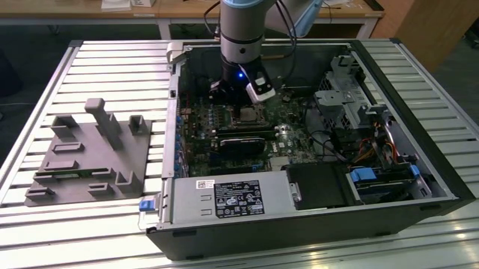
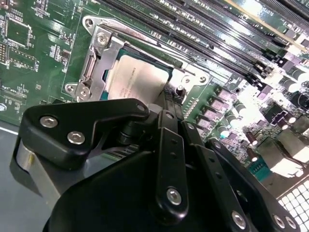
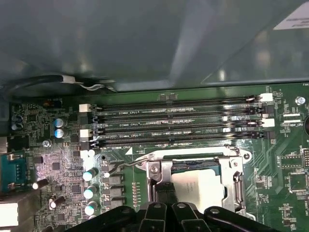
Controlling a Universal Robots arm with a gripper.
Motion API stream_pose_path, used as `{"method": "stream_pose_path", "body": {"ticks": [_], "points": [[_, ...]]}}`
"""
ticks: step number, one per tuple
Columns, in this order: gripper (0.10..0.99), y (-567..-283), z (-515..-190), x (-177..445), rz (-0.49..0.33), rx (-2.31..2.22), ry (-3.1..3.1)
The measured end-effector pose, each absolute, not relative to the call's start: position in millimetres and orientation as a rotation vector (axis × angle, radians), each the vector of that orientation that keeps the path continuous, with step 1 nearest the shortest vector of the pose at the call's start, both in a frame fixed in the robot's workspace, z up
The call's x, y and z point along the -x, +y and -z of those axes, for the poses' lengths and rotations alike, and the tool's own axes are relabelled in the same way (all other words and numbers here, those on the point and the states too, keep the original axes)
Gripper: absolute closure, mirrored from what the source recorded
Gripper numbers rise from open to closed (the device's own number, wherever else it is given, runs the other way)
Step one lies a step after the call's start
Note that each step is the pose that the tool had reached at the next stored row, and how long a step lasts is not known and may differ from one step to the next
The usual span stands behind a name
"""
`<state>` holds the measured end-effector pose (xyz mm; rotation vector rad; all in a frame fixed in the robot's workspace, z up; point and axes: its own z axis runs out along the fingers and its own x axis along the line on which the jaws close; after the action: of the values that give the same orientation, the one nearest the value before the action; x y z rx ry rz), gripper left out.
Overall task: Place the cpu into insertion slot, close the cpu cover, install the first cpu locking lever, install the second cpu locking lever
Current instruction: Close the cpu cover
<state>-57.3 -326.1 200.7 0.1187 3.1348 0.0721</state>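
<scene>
Slatted counter (image 1: pixel 97 61) carrying an open computer case (image 1: pixel 299 235). The cpu (image 3: pixel 199 186) sits in the insertion slot (image 3: pixel 193 166), just ahead of the pincer (image 3: pixel 164 192), which appears closed together, empty, at the slot's edge.

we take this for a robotics lab or workshop: a robot arm (image 1: pixel 241 33) reaches down into an open computer case (image 1: pixel 299 238) lying on its side on a slatted aluminium counter (image 1: pixel 97 61). beside the case we see a grey moulded fixture block (image 1: pixel 90 154), and behind the counter a wooden-topped table (image 1: pixel 187 10).
</scene>
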Motion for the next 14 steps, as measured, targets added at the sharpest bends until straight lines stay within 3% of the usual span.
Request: {"method": "stream_pose_path", "body": {"ticks": [14], "points": [[0.980, -325.9, -199.3, 49.4, -0.074, -0.119, 3.134]]}}
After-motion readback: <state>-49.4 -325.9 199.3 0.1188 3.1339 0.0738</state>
